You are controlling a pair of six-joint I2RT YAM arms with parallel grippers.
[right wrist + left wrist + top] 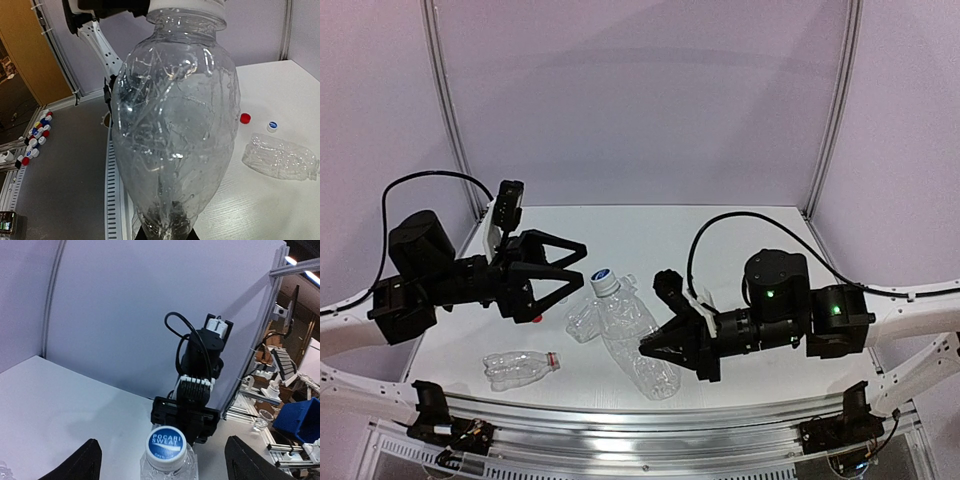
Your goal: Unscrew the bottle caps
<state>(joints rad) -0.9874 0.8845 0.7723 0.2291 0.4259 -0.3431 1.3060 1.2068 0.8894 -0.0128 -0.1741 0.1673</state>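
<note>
Atop the bottle (175,125) the right hand (651,350) grips, a white blue-printed cap (166,443); left hand (585,267) wide.

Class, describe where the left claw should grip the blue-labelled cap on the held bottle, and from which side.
Grip the blue-labelled cap across its round side wall, coming straight in at its top: it faces the open left claw, whose fingers flank it.

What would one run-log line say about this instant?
left tool: open, astride blue-white cap | right tool: shut on big clear bottle, at body | cap: on bottle
</note>
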